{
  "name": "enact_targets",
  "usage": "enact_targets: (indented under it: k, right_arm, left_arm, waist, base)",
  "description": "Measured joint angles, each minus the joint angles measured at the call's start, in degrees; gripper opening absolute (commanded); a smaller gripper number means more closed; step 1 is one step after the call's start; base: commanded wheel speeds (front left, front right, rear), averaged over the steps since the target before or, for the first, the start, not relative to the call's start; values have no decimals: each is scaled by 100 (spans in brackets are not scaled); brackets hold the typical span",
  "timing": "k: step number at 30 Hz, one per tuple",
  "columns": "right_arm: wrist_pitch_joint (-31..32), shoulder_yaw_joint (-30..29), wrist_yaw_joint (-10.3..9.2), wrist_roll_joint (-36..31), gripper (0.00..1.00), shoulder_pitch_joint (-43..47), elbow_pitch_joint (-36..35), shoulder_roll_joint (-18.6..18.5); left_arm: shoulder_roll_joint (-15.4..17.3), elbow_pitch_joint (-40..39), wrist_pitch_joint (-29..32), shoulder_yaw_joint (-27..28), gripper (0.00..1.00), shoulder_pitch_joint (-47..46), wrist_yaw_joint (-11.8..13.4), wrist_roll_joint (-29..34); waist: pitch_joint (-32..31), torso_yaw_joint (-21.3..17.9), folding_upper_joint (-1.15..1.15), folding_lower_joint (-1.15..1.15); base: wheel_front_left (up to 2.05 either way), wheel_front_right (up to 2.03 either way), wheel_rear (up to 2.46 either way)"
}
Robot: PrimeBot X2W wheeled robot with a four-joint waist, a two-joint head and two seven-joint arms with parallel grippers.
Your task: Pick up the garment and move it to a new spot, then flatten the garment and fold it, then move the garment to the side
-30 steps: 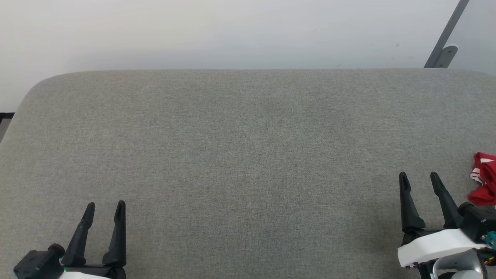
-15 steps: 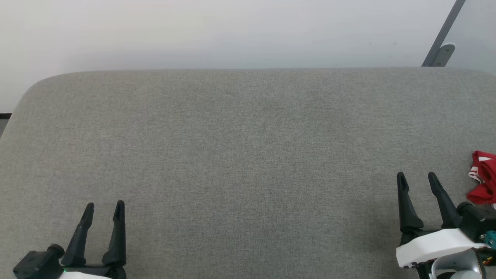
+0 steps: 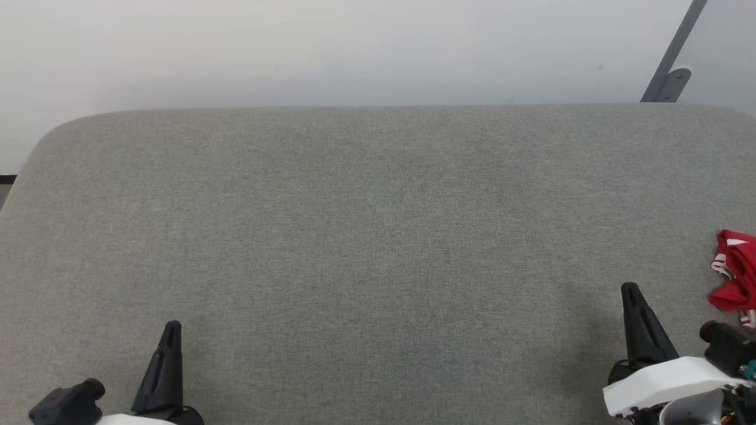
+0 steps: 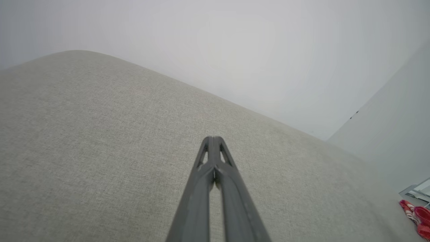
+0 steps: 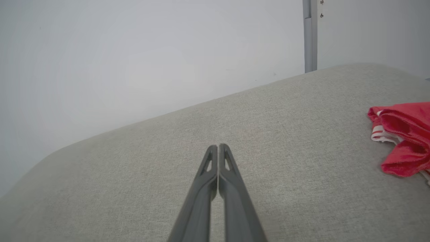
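The garment lies crumpled at the far right edge of the grey cushioned surface, red with red-white striped trim; its print is hidden. It shows again as the garment at the right of the right wrist view and as a small red bunch at the lower right of the left wrist view. My right gripper sits at the lower right, shut with nothing in it, a short way left of the garment. My left gripper is at the lower left, also shut and holding nothing.
A pale wall rises behind the surface's rounded far edge. A grey metal bracket leans at the upper right. The surface's left corner curves off near a dark strip of floor.
Both grippers went from open to shut and drew back a little toward the bottom of the head view. The garment has not moved.
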Motion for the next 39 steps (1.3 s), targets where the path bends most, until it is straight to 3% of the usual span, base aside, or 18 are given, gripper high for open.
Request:
enact_targets:
  k: [39]
  right_arm:
    - [578, -26, -1, 3309, 0, -288, 288, 19]
  left_arm:
    - [-319, 424, 808, 260, 0, -581, 0, -2777]
  waist:
    - [-116, -76, 0, 0]
  base:
    - [0, 0, 0]
